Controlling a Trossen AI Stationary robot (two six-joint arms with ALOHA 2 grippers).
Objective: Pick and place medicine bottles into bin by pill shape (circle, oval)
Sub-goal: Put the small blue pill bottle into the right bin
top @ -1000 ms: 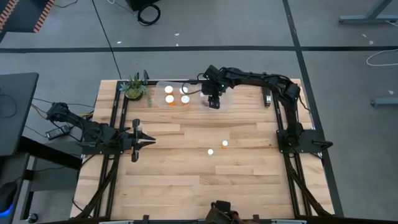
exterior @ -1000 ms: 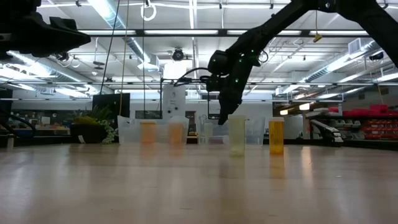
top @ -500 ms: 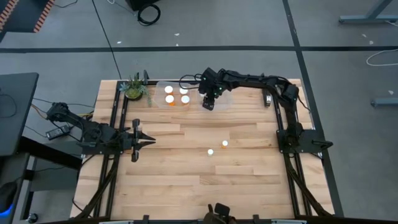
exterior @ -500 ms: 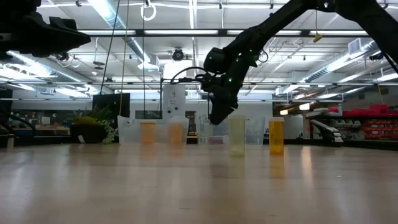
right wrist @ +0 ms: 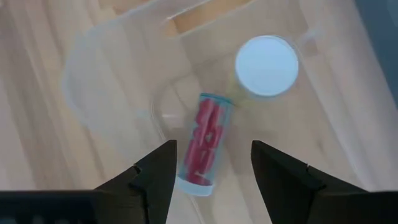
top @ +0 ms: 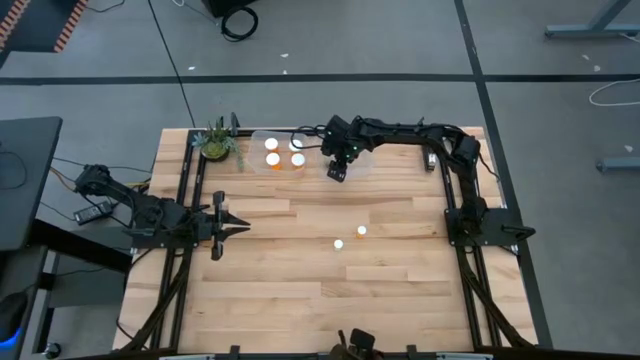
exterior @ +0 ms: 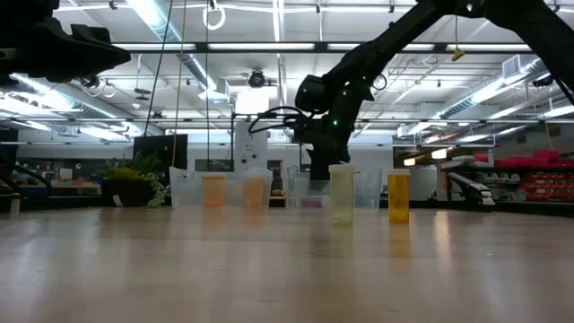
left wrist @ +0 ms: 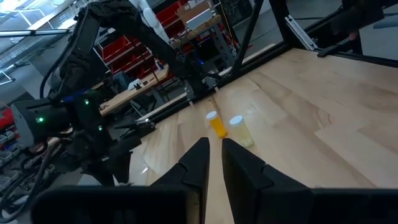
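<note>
Right hand point(top: 337, 172) — fingers wide, holding nothing — over the clear plastic bin point(top: 358, 165); the two upright orange and pale-yellow medicine bottles point(top: 350, 237) stand mid-surface, nearer it than the narrow-fingered left hand point(top: 238, 229).

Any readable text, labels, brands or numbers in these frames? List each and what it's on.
None readable.
Bottle with red pills lying in the clear bin: no label text visible.
White-capped bottle beside it: cap is blank.
Two bottles left on the table: too small to show any label.
Room behind the table in the low view: any signs are too blurred to read.
</note>
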